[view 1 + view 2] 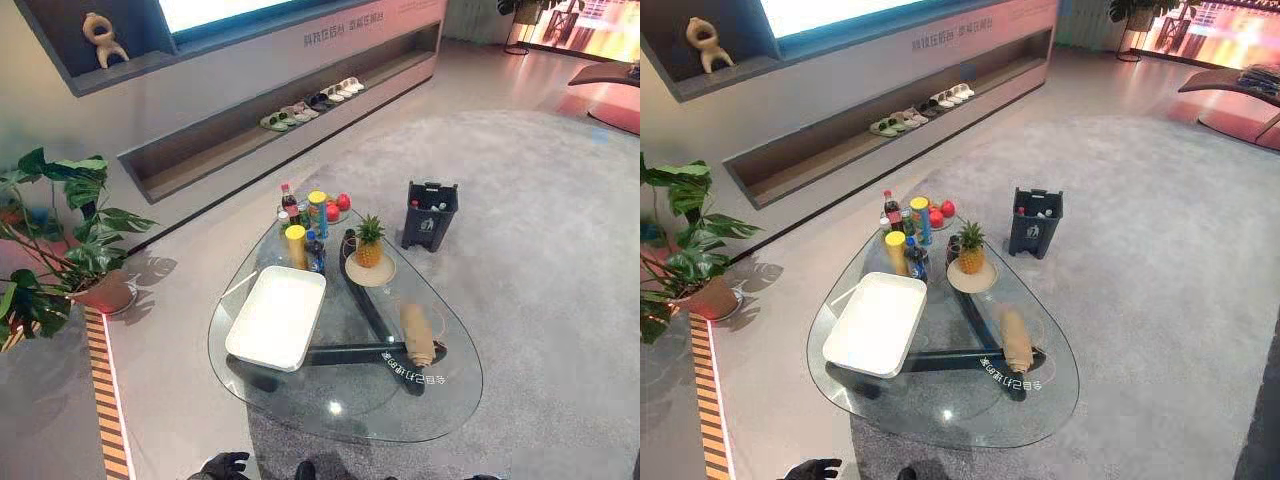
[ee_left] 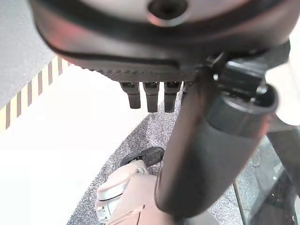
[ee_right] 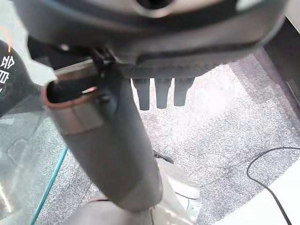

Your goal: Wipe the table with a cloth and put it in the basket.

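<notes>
Hanging low by the near edge of the glass table point(image 1: 445, 400), the left hand point(image 1: 224, 465) is released: in its wrist view its fingers point(image 2: 152, 97) point straight down in a row beside the thumb, with nothing between them. The right hand point(image 3: 154, 44) is just as slack, its fingers point(image 3: 161, 94) straight and holding nothing over grey carpet, the table's edge close beside it. The cloth point(image 1: 417, 333), a tan roll, lies on the glass well ahead of both hands, more towards the right hand's side, touched by neither. Ahead of the left hand sits a white tray point(image 1: 277, 316), resting on the tabletop, apart from the cloth. Farther out from the hands stands a pineapple point(image 1: 370, 243) upright on a round plate point(image 1: 388, 274), and past it, at the table's far end, a cluster of bottles and cans point(image 1: 300, 225) with red apples point(image 1: 341, 204) just beside them. The basket point(image 1: 430, 214), dark and upright, stands on the floor beside the table's far end, on the right hand's side, well apart from the cloth; a few small things show inside, too small to tell. Far off to the left hand's side grows a potted plant point(image 1: 60, 240), and along the wall beyond runs a low shelf with slippers point(image 1: 315, 103)
</notes>
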